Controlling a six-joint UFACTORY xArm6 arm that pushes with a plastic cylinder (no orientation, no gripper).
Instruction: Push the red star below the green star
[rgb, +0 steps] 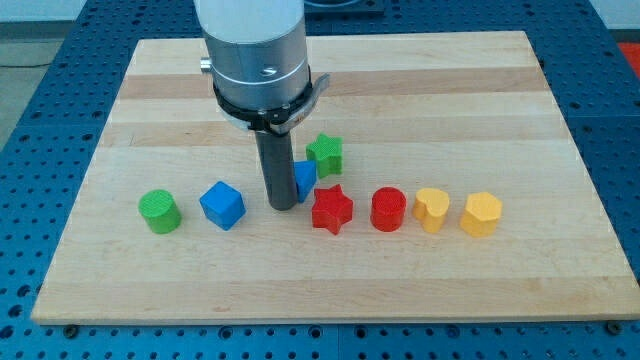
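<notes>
The red star (332, 210) lies on the wooden board, below and a little right of the green star (325, 154). My tip (282, 205) is on the board just left of the red star, with a small gap between them. A blue block (304, 178), partly hidden behind the rod, sits between my tip and the green star.
A green cylinder (159, 211) and a blue cube (222, 205) lie to the left of my tip. A red cylinder (388, 210), a yellow heart (432, 210) and a yellow hexagonal block (481, 214) stand in a row right of the red star. The wooden board (450, 100) rests on a blue perforated table.
</notes>
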